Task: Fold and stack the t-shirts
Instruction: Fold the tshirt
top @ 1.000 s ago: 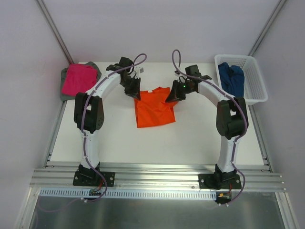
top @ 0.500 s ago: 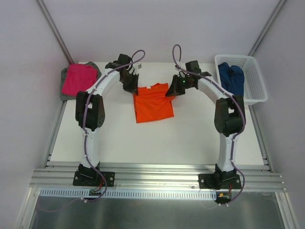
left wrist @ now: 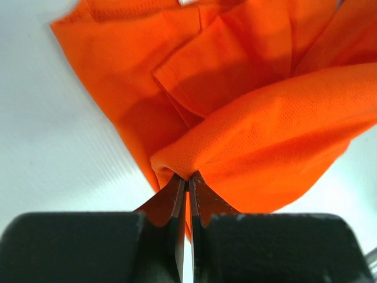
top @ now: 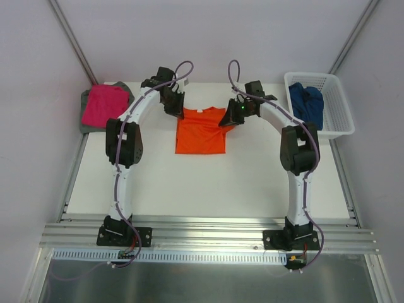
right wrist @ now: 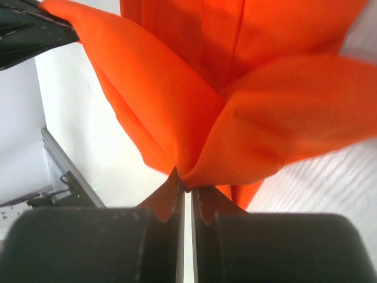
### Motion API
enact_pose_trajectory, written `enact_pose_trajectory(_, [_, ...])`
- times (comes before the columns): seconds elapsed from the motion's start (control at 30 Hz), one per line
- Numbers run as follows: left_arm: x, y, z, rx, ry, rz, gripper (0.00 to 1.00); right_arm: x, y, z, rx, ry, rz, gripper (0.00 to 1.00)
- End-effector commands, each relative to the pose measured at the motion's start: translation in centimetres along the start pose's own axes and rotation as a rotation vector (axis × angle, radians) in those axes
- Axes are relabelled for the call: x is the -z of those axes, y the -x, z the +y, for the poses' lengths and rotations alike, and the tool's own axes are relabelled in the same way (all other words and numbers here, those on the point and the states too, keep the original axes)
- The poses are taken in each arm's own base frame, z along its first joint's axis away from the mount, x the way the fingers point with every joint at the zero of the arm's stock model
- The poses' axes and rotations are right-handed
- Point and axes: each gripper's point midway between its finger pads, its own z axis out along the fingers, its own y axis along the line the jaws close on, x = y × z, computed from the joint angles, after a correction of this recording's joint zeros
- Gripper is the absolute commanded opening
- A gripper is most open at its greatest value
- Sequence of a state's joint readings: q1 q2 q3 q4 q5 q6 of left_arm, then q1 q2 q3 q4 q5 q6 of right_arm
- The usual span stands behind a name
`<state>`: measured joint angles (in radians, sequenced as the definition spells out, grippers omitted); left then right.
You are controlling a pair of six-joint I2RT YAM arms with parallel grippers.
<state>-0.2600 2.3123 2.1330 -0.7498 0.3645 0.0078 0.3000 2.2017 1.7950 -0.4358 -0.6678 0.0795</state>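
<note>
**Left pincer** [left wrist: 187,177]: the fingers are closed together on a fold of the orange t-shirt [left wrist: 265,135], with the cloth caught at the very tips. Ahead of the tips the fabric fans out in broad loose folds. A bare strip of the white surface [left wrist: 53,135] shows to one side of it.

**Right pincer** [right wrist: 186,187]: the fingers are likewise clamped on a pinch of the same orange t-shirt. The cloth spreads forward from the tips in two lobes. One lobe runs toward the dark body of the other pincer, at the upper left edge of this wrist view.

**Overhead view:** the two pincers stand side by side near the far edge of the surface, each holding one side of the lower part of the orange t-shirt, with the neckline between them. From the tips the shirt's body extends toward the arm bases as a roughly square panel.

**Beyond the left pincer:** on its outer side and well apart, the pink t-shirt [top: 104,104] lies on top of the grey t-shirt [top: 85,125] at the far left corner.

**Beyond the right pincer:** on its outer side, the dark blue t-shirt [top: 306,104] lies bunched inside the white basket [top: 338,129].
</note>
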Motion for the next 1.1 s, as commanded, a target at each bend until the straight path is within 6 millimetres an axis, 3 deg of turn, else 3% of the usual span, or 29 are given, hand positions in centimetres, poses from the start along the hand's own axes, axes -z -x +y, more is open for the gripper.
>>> enact_pose_trajectory(0.0, [7.0, 0.8, -3.7, -0.028, -0.074, -0.08, 0.0, 3.9, 0.0, 4.1, 0.035, 0.067, -0.043, 0.01])
enact_pose_trajectory(0.03, [7.1, -1.3, -4.1, -0.007, -0.091, -0.036, 0.0, 4.2, -2.0, 4.0, 0.003, 0.072, 0.001, 0.01])
enact_pose_trajectory(0.07, [9.9, -1.3, -5.7, -0.029, -0.117, -0.074, 0.0, 4.8, -2.8, 4.5, -0.003, 0.074, 0.01, 0.01])
enact_pose_trajectory(0.1, [10.8, -2.0, -6.2, -0.031, -0.122, -0.075, 0.0, 6.6, -3.1, 6.0, 0.017, 0.088, -0.01, 0.01])
enact_pose_trajectory(0.17, [11.9, -5.1, -7.3, 0.028, -0.147, -0.024, 0.0, 7.6, -5.8, 6.3, -0.015, 0.086, 0.038, 0.01])
enact_pose_trajectory(0.2, [14.1, -5.7, -8.7, 0.01, -0.163, -0.053, 0.0, 8.1, -6.9, 7.0, -0.016, 0.088, 0.05, 0.01])
enact_pose_trajectory(0.23, [14.1, -8.0, -9.1, 0.028, -0.179, -0.006, 0.0, 9.6, -7.7, 8.3, -0.004, 0.093, 0.042, 0.01])
enact_pose_trajectory(0.3, [16.4, -10.3, -11.2, 0.017, -0.237, -0.008, 0.0, 10.0, -11.2, 9.1, -0.017, 0.095, 0.106, 0.01])
enact_pose_trajectory(0.33, [15.8, -13.0, -11.7, 0.043, -0.259, 0.054, 0.0, 11.0, -12.1, 10.3, 0.005, 0.115, 0.103, 0.01])
enact_pose_trajectory(0.4, [16.8, -15.5, -13.1, 0.066, -0.317, 0.083, 0.0, 10.5, -16.1, 10.5, -0.01, 0.114, 0.182, 0.01])
enact_pose_trajectory(0.43, [16.0, -18.1, -12.9, 0.104, -0.319, 0.144, 0.02, 10.4, -17.7, 10.5, -0.019, 0.12, 0.212, 0.02])
enact_pose_trajectory(0.47, [15.8, -19.3, -13.0, 0.124, -0.327, 0.17, 0.07, 10.6, -19.1, 10.7, -0.02, 0.13, 0.23, 0.02])
enact_pose_trajectory(0.5, [16.0, -20.3, -13.1, 0.132, -0.334, 0.179, 0.12, 10.0, -22.1, 9.9, -0.049, 0.119, 0.298, 0.03])
enact_pose_trajectory(0.53, [15.4, -22.6, -12.8, 0.172, -0.329, 0.234, 0.36, 9.8, -23.3, 9.7, -0.071, 0.117, 0.32, 0.05])
enact_pose_trajectory(0.57, [15.2, -23.6, -12.7, 0.186, -0.328, 0.254, 0.46, 9.8, -24.7, 9.6, -0.076, 0.112, 0.344, 0.15])
enact_pose_trajectory(0.6, [15.3, -24.5, -12.7, 0.196, -0.331, 0.263, 0.56, 9.4, -27.3, 7.9, -0.125, 0.073, 0.391, 0.22])
enact_pose_trajectory(0.63, [14.8, -26.4, -12.4, 0.233, -0.324, 0.306, 0.99, 9.2, -28.3, 7.2, -0.161, 0.04, 0.403, 0.31])
enact_pose_trajectory(0.67, [14.7, -27.2, -12.2, 0.247, -0.314, 0.315, 0.99, 9.2, -29.6, 6.9, -0.17, 0.032, 0.423, 0.56])
enact_pose_trajectory(0.7, [14.6, -28.0, -12.2, 0.256, -0.311, 0.32, 0.99, 9.1, -30.4, 6.4, -0.177, 0.019, 0.436, 0.73])
enact_pose_trajectory(0.73, [14.6, -27.8, -12.3, 0.252, -0.32, 0.307, 0.99, 9.1, -31.1, 5.7, -0.184, -0.007, 0.446, 1.0])
enact_pose_trajectory(0.8, [14.6, -27.1, -12.2, 0.239, -0.32, 0.287, 0.99, 9.3, -30.8, 5.6, -0.174, -0.026, 0.447, 0.96])
enact_pose_trajectory(0.9, [14.0, -23.4, -11.2, 0.185, -0.272, 0.229, 0.99, 9.1, -27.3, 7.0, -0.066, -0.022, 0.389, 0.96])
enact_pose_trajectory(0.93, [14.3, -20.5, -11.1, 0.144, -0.267, 0.172, 0.99, 9.0, -26.1, 7.3, -0.041, -0.021, 0.37, 0.96])
enact_pose_trajectory(0.97, [13.3, -19.5, -10.4, 0.157, -0.252, 0.186, 0.99, 8.9, -23.6, 8.5, 0.006, 0.003, 0.321, 0.96])
enact_pose_trajectory(1.0, [13.7, -16.7, -10.4, 0.134, -0.254, 0.132, 0.99, 8.7, -22.5, 8.9, 0.013, 0.01, 0.307, 0.96])
enact_pose_trajectory(1.03, [13.4, -15.6, -9.9, 0.125, -0.247, 0.121, 0.99, 7.9, -21.8, 8.7, 0.002, 0.007, 0.314, 0.96])
enact_pose_trajectory(1.07, [12.2, -14.8, -9.4, 0.133, -0.24, 0.139, 0.99, 7.9, -19.6, 9.5, 0.017, 0.02, 0.271, 0.96])
